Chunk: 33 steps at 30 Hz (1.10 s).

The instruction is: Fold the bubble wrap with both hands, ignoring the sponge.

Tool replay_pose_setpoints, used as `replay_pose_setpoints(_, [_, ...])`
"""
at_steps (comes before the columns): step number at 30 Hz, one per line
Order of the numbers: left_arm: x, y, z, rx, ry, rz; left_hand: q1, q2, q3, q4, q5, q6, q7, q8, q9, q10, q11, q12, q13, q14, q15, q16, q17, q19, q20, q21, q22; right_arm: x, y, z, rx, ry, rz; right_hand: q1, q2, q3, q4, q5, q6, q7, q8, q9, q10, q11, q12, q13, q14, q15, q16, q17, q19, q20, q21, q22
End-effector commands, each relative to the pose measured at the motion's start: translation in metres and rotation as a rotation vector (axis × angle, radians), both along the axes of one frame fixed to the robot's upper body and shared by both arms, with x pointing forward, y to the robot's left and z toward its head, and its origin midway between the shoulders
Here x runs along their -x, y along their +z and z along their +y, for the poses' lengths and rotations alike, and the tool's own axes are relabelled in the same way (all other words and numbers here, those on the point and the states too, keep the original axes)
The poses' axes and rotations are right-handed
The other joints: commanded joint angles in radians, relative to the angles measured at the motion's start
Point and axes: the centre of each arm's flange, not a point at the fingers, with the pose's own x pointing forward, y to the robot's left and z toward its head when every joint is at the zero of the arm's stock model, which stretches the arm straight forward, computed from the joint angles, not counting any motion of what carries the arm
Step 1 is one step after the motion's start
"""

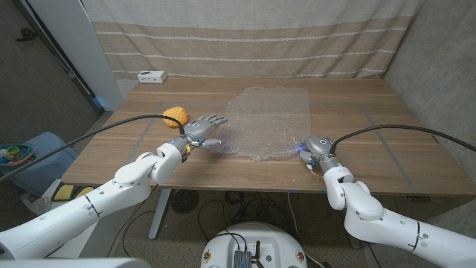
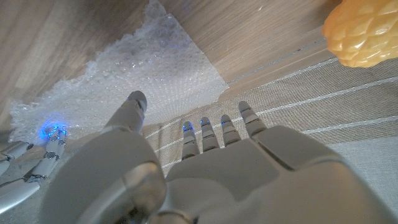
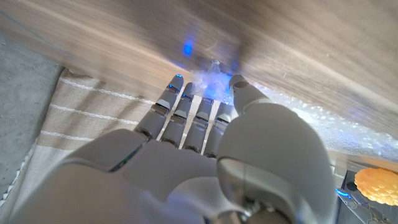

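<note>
Lying between robot hands — bubble wrap.

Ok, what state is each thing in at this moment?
Bubble wrap: spread flat on the table, unfolded.
Sponge: on the table, apart from the wrap, untouched.
Left hand: open, fingers spread, at the wrap's near left corner.
Right hand: at the wrap's near right corner; grip unclear.

Bubble wrap: clear, crinkled sheet, spread flat and unfolded on wooden table, at middle, reaching from near back edge toward front edge, ragged near corners. Sponge: yellow-orange, rounded, dimpled, left of sheet, apart from it, toward table's left edge.
</note>
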Motion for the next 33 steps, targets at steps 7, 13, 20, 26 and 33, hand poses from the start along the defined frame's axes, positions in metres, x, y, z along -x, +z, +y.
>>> replay_pose_setpoints(7, [-0.001, 0.0, -0.007, -0.056, -0.013, 0.028, -0.005, -0.086, -0.042, 0.005, 0.0, 0.007, 0.002, 0.011, 0.002, 0.004, -0.012, 0.009, 0.005, 0.0, -0.001, 0.005, 0.006, 0.001, -0.001, -0.01, 0.001, -0.009, 0.012, 0.004, -0.107, 0.009, -0.158, 0.023, 0.016, -0.013, 0.002, -0.003, 0.05, 0.031, 0.016, 0.004, 0.028, 0.009, 0.003, 0.003, 0.008, -0.136, 0.018, 0.013, 0.013, 0.004, 0.006, 0.006])
replay_pose_setpoints(13, [-0.005, 0.0, -0.006, -0.066, -0.041, 0.068, -0.02, -0.126, -0.071, 0.015, 0.007, 0.005, 0.004, 0.007, 0.002, 0.004, -0.011, 0.01, 0.006, -0.004, 0.004, 0.005, 0.007, -0.007, 0.005, -0.018, 0.002, -0.01, 0.021, -0.006, -0.208, 0.017, -0.158, 0.029, 0.017, -0.017, 0.001, -0.002, 0.065, 0.041, 0.02, 0.005, 0.048, 0.009, 0.005, 0.003, 0.018, -0.135, 0.025, 0.015, 0.012, 0.008, 0.005, 0.007])
replay_pose_setpoints(20, [-0.005, -0.002, -0.012, -0.137, -0.003, 0.02, -0.008, -0.154, -0.088, 0.013, 0.02, -0.025, -0.003, -0.002, 0.002, -0.007, -0.016, 0.007, 0.006, -0.012, 0.009, 0.005, 0.008, -0.007, 0.013, -0.023, 0.002, -0.005, 0.03, -0.018, -0.371, 0.073, -0.153, 0.041, 0.021, -0.004, -0.003, 0.002, 0.079, 0.06, 0.024, 0.007, 0.054, 0.029, 0.0, 0.003, 0.019, -0.124, 0.01, 0.002, 0.011, 0.011, 0.005, 0.007])
replay_pose_setpoints(26, [-0.008, -0.008, -0.016, -0.154, -0.006, -0.022, 0.053, -0.157, -0.091, 0.007, 0.041, -0.094, -0.011, -0.012, 0.003, -0.034, -0.023, 0.001, 0.007, -0.017, 0.009, 0.006, 0.008, -0.002, 0.015, -0.029, 0.002, 0.0, 0.037, -0.02, -0.464, 0.104, -0.163, 0.051, 0.019, 0.008, -0.007, 0.004, 0.088, 0.084, 0.027, 0.008, 0.057, 0.038, -0.004, 0.003, 0.022, -0.112, -0.002, -0.009, 0.008, 0.017, 0.003, 0.007])
replay_pose_setpoints(33, [-0.01, -0.017, -0.022, -0.15, 0.011, -0.1, 0.109, -0.148, -0.092, 0.01, 0.052, -0.098, -0.004, 0.003, 0.003, -0.025, -0.031, 0.011, 0.008, 0.009, -0.009, 0.015, 0.008, 0.009, 0.009, -0.031, 0.002, 0.004, 0.044, -0.017, -0.51, 0.128, -0.187, 0.06, 0.014, 0.019, -0.012, 0.004, 0.105, 0.096, 0.031, 0.008, 0.07, 0.043, -0.005, 0.003, 0.029, -0.105, -0.011, -0.018, 0.003, 0.024, 0.001, 0.007])
